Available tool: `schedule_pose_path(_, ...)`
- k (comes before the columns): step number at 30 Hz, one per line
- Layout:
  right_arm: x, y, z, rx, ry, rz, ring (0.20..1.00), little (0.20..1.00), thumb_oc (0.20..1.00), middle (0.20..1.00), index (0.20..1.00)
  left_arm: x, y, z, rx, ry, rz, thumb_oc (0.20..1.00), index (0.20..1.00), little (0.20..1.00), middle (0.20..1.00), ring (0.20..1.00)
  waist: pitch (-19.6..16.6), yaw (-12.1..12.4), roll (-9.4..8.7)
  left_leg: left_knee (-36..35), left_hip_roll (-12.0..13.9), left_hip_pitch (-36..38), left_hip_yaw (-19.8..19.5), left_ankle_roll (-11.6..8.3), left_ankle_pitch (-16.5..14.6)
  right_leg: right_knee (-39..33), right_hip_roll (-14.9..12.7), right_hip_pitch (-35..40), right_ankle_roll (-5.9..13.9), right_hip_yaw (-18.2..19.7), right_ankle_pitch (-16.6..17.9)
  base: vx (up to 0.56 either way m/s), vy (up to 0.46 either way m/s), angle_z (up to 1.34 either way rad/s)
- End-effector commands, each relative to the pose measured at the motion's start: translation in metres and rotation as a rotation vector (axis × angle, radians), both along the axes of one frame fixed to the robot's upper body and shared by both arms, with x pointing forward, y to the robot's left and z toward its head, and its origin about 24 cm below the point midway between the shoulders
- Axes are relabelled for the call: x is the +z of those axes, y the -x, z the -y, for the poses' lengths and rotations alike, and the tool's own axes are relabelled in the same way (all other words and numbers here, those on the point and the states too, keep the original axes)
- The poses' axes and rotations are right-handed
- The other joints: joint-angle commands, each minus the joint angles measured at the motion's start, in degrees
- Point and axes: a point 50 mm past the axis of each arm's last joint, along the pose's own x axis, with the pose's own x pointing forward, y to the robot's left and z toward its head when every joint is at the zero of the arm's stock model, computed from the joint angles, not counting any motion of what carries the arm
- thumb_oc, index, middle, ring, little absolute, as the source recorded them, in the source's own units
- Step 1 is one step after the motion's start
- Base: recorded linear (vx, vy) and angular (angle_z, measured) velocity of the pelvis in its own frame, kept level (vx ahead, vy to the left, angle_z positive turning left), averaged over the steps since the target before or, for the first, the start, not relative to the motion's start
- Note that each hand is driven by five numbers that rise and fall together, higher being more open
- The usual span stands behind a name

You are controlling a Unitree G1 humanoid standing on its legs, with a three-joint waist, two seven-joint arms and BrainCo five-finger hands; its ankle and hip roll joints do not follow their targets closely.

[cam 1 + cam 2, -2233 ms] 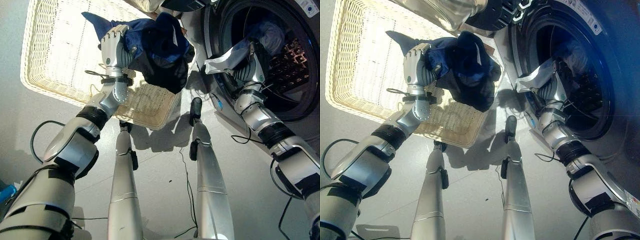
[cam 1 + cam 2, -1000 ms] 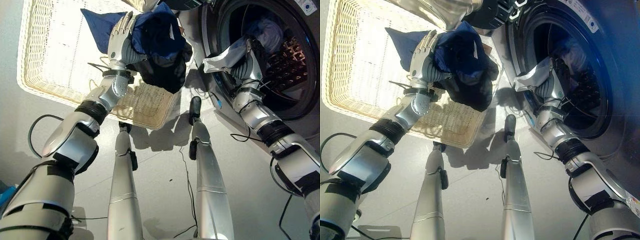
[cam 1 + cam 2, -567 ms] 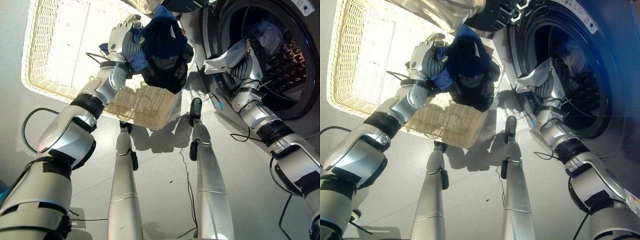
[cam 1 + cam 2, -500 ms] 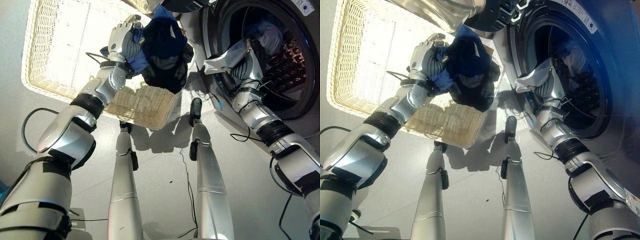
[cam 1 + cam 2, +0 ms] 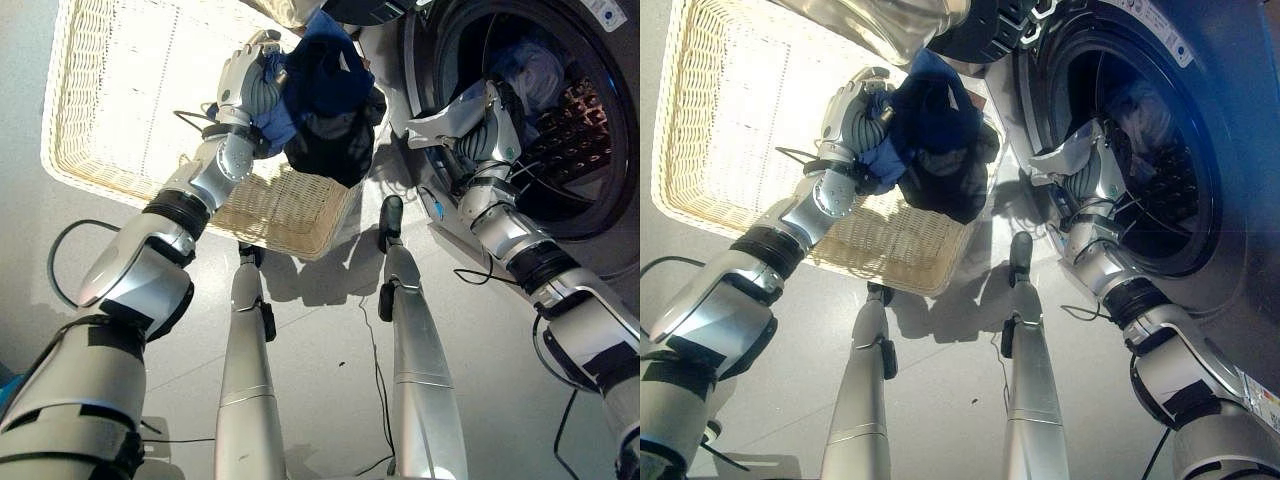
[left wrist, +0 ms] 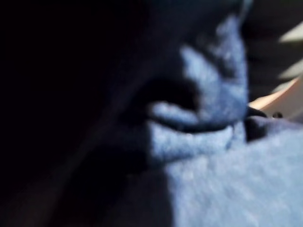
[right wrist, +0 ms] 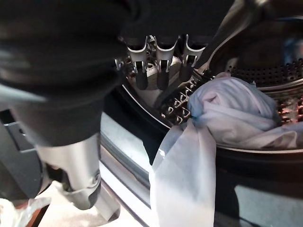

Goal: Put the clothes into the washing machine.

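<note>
One dark navy bundle of clothes [image 5: 325,95] rests in a heap, clamped in the curled fingers of the left robot hand [image 5: 243,85], in the right end of the pale woven wicker basket [image 5: 120,110]; it remains to be loaded.

From the right wrist, a pale blue garment [image 7: 222,118] lies in the washing machine drum [image 7: 279,80], one end draped over its lip; the right robot hand [image 7: 158,66] hovers beside it, fingers apart, holding nothing.

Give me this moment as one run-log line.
left hand: shut on dark blue garment in cream wicker basket | right hand: open at washing machine drum | pale blue cloth: hanging over rim
</note>
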Motion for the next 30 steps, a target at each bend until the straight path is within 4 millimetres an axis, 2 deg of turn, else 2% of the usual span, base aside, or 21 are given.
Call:
schedule_pose_path(1, 0.000, 0.007, -0.003, 0.024, -0.057, 0.070, 1.000, 1.000, 1.000, 1.000, 1.000, -0.022, 0.003, 0.007, -0.131, 0.185, -0.026, 0.200, 0.200, 0.200, 0.200, 0.200, -0.90, -0.10, -0.66, 0.68, -5.37, -0.26, 3.88, 4.73, -2.96, -4.13, 6.70, 0.96, 1.57, -4.86, 4.18, 0.00, 0.000, 0.00)
schedule_pose_path(3, -0.002, 0.008, -0.001, 0.027, -0.077, 0.074, 1.000, 1.000, 1.000, 1.000, 1.000, -0.022, 0.006, 0.005, -0.156, 0.236, -0.002, 0.200, 0.200, 0.200, 0.200, 0.200, -0.90, 0.03, -0.66, 0.69, -5.39, -0.26, 3.78, 4.72, -3.00, -4.14, 6.72, 1.03, 1.56, -4.92, 4.08, 0.00, -0.028, -0.01)
schedule_pose_path(4, -0.006, 0.012, 0.001, 0.031, -0.112, 0.094, 1.000, 1.000, 1.000, 1.000, 1.000, -0.023, 0.016, 0.002, -0.241, 0.379, 0.074, 0.200, 0.200, 0.200, 0.200, 0.200, -0.90, 0.54, -0.72, 0.71, -5.53, -0.48, 3.35, 4.74, -3.11, -4.08, 6.72, 0.97, 1.60, -5.30, 4.05, 0.01, -0.072, -0.02)
schedule_pose_path(5, -0.006, 0.014, 0.002, 0.029, -0.115, 0.101, 1.000, 1.000, 1.000, 1.000, 1.000, -0.024, 0.021, 0.002, -0.269, 0.418, 0.112, 0.200, 0.200, 0.200, 0.200, 0.200, -0.90, 0.82, -0.73, 0.67, -5.62, -0.54, 3.12, 4.82, -3.18, -4.06, 6.72, 0.94, 1.58, -5.45, 3.98, 0.01, -0.062, -0.01)
schedule_pose_path(7, -0.006, 0.014, 0.002, 0.029, -0.115, 0.101, 1.000, 1.000, 1.000, 1.000, 1.000, -0.024, 0.022, 0.002, -0.272, 0.424, 0.117, 0.200, 0.200, 0.200, 0.200, 0.200, -0.90, 0.86, -0.71, 0.67, -5.65, -0.53, 3.06, 4.84, -3.21, -4.06, 6.72, 0.97, 1.57, -5.50, 3.96, 0.00, 0.000, 0.00)
schedule_pose_path(10, -0.007, 0.018, 0.007, 0.020, -0.126, 0.105, 1.000, 1.000, 1.000, 1.000, 1.000, -0.026, 0.037, 0.005, -0.302, 0.478, 0.257, 0.200, 0.200, 0.200, 0.200, 0.200, -0.90, 1.64, -0.59, 0.80, -5.92, -0.82, 2.36, 5.10, -3.46, -3.66, 6.58, 0.72, 1.60, -5.98, 3.87, 0.01, -0.038, 0.00)
schedule_pose_path(14, -0.007, 0.019, 0.008, 0.016, -0.128, 0.105, 1.000, 1.000, 1.000, 1.000, 1.000, -0.026, 0.042, 0.007, -0.293, 0.471, 0.314, 0.200, 0.200, 0.200, 0.200, 0.200, -0.90, 1.87, -0.55, 0.69, -5.98, -0.87, 2.11, 5.15, -3.47, -3.64, 6.54, 0.66, 1.62, -6.10, 3.89, 0.00, -0.008, 0.00)
schedule_pose_path(15, -0.008, 0.021, 0.011, 0.010, -0.131, 0.104, 1.000, 1.000, 1.000, 1.000, 1.000, -0.026, 0.049, 0.009, -0.273, 0.445, 0.407, 0.200, 0.200, 0.200, 0.200, 0.200, -0.90, 2.09, -0.49, 0.72, -6.06, -0.94, 1.91, 5.21, -3.47, -3.58, 6.46, 0.64, 1.63, -6.22, 3.94, 0.00, 0.000, 0.00)
schedule_pose_path(19, -0.009, 0.023, 0.013, 0.005, -0.132, 0.105, 1.000, 1.000, 1.000, 1.000, 1.000, -0.022, 0.056, 0.013, -0.253, 0.421, 0.511, 0.200, 0.200, 0.200, 0.200, 0.200, -0.90, 2.30, -0.32, 0.69, -6.11, -0.84, 1.82, 5.36, -3.52, -3.50, 6.28, 0.71, 1.67, -6.35, 3.97, 0.00, 0.000, 0.00)
schedule_pose_path(24, -0.010, 0.024, 0.013, 0.011, -0.139, 0.107, 1.000, 1.000, 1.000, 1.000, 1.000, -0.019, 0.061, 0.016, -0.285, 0.423, 0.544, 0.200, 0.200, 0.200, 0.200, 0.200, -0.90, 2.33, -0.26, 0.88, -6.17, -0.86, 1.81, 5.34, -3.44, -3.48, 6.14, 0.80, 1.76, -6.37, 4.10, 0.00, 0.000, 0.00)
schedule_pose_path(26, -0.014, 0.025, 0.011, 0.106, -0.242, 0.081, 1.000, 1.000, 1.000, 1.000, 1.000, -0.019, 0.066, 0.019, -0.337, 0.434, 0.546, 0.200, 0.200, 0.200, 0.200, 0.200, -0.90, 2.29, -0.22, 1.07, -6.11, -0.92, 1.86, 5.37, -3.52, -3.23, 6.05, 0.66, 1.75, -6.31, 4.09, 0.00, 0.000, 0.00)
schedule_pose_path(29, -0.022, 0.031, -0.006, 0.417, -0.474, 0.043, 1.000, 1.000, 1.000, 1.000, 1.000, -0.017, 0.079, 0.024, -0.481, 0.482, 0.544, 0.200, 0.200, 0.200, 0.200, 0.200, -0.90, 2.23, -0.33, 1.07, -6.14, -0.91, 1.84, 5.32, -3.52, -3.23, 6.05, 0.53, 1.58, -6.21, 4.02, 0.00, 0.000, 0.00)
schedule_pose_path(30, -0.024, 0.033, -0.009, 0.470, -0.521, 0.045, 1.000, 1.000, 1.000, 1.000, 1.000, -0.017, 0.083, 0.025, -0.507, 0.490, 0.544, 0.200, 0.200, 0.200, 0.200, 0.200, -0.90, 2.24, -0.35, 1.16, -6.20, -0.91, 1.82, 5.33, -3.52, -3.12, 6.06, 0.49, 1.52, -6.20, 4.00, 0.00, 0.000, 0.00)
